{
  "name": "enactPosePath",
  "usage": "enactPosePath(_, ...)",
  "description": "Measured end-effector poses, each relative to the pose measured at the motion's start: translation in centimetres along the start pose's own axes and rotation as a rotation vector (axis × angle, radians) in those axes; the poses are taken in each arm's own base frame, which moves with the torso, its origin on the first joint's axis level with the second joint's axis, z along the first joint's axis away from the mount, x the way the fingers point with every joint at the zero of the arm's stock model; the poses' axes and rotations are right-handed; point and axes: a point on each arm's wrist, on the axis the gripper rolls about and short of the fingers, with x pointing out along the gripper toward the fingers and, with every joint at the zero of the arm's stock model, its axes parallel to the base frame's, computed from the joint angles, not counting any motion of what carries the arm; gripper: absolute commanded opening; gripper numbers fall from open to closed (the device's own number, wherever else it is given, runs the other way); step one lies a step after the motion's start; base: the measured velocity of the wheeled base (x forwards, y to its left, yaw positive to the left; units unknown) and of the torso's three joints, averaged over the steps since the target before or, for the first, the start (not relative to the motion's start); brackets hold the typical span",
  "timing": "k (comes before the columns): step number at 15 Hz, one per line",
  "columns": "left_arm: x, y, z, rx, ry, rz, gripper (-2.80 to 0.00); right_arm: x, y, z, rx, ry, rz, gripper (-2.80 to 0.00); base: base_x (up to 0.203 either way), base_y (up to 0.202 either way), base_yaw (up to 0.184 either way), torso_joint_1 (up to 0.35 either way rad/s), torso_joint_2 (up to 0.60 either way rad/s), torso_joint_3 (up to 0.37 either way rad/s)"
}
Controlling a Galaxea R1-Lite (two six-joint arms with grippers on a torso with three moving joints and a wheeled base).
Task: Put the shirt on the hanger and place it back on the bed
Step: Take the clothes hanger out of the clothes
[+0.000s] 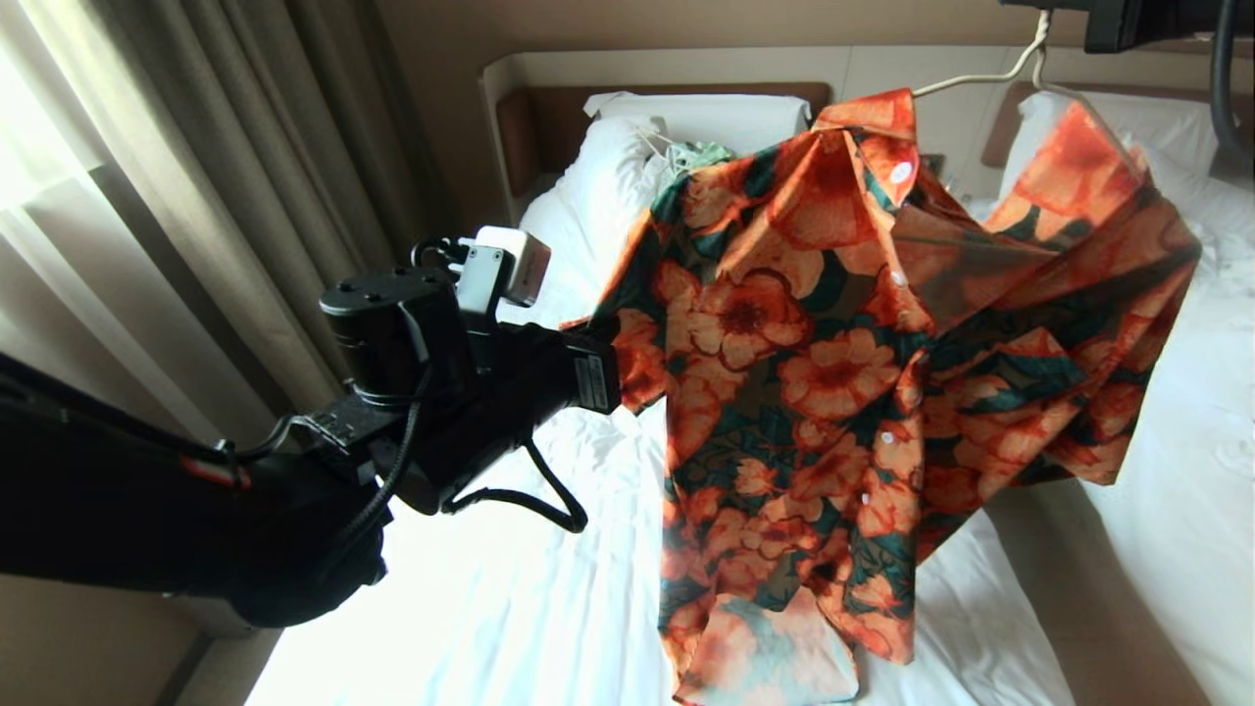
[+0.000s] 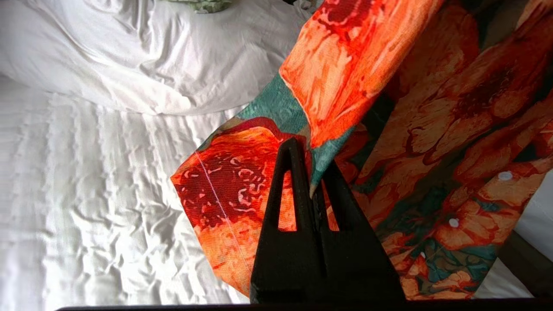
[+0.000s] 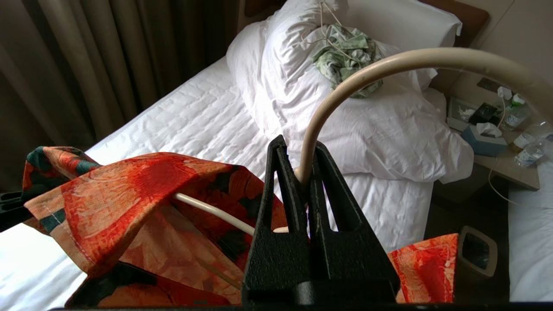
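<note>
From the head camera I see the shirt (image 1: 833,392), orange flowers on dark green, hanging in the air at the centre of my view, over the bed (image 1: 510,588) with its wrinkled white sheet. The shirt is draped on the hanger (image 1: 990,74), whose cream wire shows at about one o'clock, running up toward the top edge. My left gripper (image 1: 613,368) reaches in from nine o'clock, and its fingers are pressed together on the shirt's near edge, pinching a fold of the fabric; in the left wrist camera the two black fingers (image 2: 298,194) meet with cloth caught between them, and the white sheet lies behind. My right gripper (image 3: 304,172) is clamped on the hanger just below its curved hook, as the right wrist camera shows, with one wire shoulder slipped inside the shirt. In the head view the right arm is only a dark shape at the top edge near one o'clock. At twelve o'clock a white duvet (image 1: 608,186) is bundled by the dark headboard (image 1: 549,123), with a small green-and-white garment (image 1: 701,157) lying on it. A second white bed (image 1: 1196,412) lies at three o'clock, and curtains (image 1: 196,196) hang at ten o'clock.
</note>
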Motion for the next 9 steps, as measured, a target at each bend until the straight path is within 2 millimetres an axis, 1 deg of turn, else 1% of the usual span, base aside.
enactPosePath(3,0.4,0.8,-1.5,0.002,0.032,0.025,-2.80,-0.1,0.0,0.1,-0.001,-0.004,-0.002,-2.80,0.000,0.000,0.000,0.000,0.00,0.000)
enactPosePath(6,0.8,1.0,-2.0,0.004,0.000,0.038,-2.80,-0.3,-0.1,0.2,-0.001,-0.005,-0.005,-2.80,0.000,0.000,0.000,0.000,0.00,0.000)
enactPosePath(9,0.6,1.1,-3.7,0.008,0.054,0.039,-2.80,-0.5,-0.1,0.3,-0.001,-0.004,-0.010,-2.80,0.000,0.000,0.000,0.000,0.00,0.000)
